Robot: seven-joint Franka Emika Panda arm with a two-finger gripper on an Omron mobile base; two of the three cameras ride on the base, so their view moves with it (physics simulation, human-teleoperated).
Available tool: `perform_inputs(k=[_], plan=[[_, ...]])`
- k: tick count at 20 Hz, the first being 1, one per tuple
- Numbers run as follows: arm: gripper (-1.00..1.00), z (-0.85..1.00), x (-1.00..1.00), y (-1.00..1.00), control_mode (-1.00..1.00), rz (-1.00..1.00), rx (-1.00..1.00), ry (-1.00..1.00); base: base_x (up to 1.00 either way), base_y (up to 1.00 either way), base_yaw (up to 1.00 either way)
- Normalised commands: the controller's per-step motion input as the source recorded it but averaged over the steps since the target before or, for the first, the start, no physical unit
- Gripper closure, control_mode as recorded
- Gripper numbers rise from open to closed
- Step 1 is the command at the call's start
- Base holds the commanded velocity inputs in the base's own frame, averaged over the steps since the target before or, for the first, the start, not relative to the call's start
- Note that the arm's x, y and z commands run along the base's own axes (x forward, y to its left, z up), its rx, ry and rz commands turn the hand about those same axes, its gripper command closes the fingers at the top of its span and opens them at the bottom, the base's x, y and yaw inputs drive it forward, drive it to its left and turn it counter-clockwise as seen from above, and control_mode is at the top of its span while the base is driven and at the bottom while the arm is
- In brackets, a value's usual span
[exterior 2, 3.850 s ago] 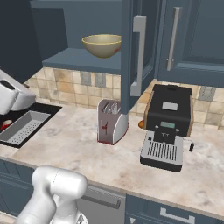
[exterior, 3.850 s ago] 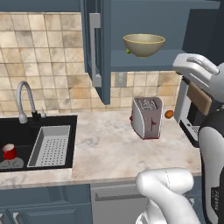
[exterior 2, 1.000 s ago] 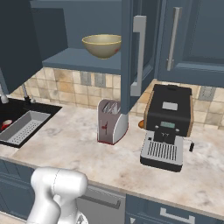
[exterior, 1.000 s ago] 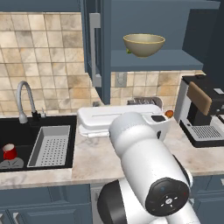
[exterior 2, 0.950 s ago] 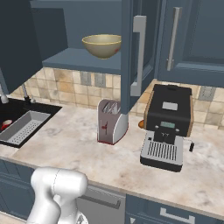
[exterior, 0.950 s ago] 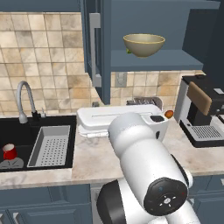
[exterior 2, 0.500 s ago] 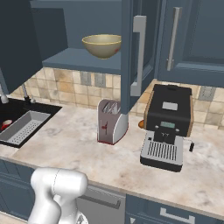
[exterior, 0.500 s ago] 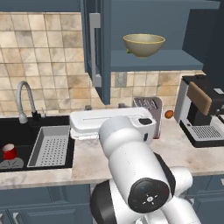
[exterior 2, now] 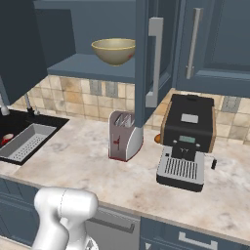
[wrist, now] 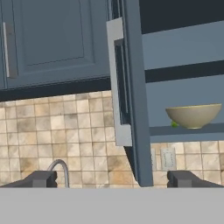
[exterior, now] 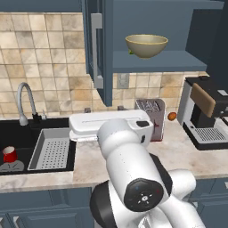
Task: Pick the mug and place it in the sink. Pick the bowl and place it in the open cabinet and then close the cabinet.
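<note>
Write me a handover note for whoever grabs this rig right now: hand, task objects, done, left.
Hand: open, holding nothing, finger tips spread wide, pointed at the edge of the open cabinet door and its bar handle.
Mug: upright in the sink, left of the grey tray. Done.
Bowl: on the lower shelf of the open cabinet, something small and green behind it. Done.
Left: close the cabinet. The door stands open, roughly edge-on to the hand. Probably push or pull it shut by the handle side.
</note>
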Motion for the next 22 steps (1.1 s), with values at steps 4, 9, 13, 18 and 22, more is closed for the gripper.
perform_inputs(k=[4,9,13,18,22], plan=[[-1.00,0.00,0.13,0.00,-1.00,0.00,0.00,-0.01,0.00,0.00,0.00],[-1.00,0.00,0.12,0.02,-1.00,0.00,0.00,0.00,0.00,0.00,0.00],[-1.00,0.00,0.12,0.08,-1.00,0.00,0.00,0.00,0.00,0.00,0.00],[-1.00,0.00,0.16,0.13,-1.00,0.00,-0.01,0.00,0.00,0.00,0.00],[-1.00,0.00,0.23,0.12,-1.00,0.00,0.00,0.00,0.00,0.00,0.00]])
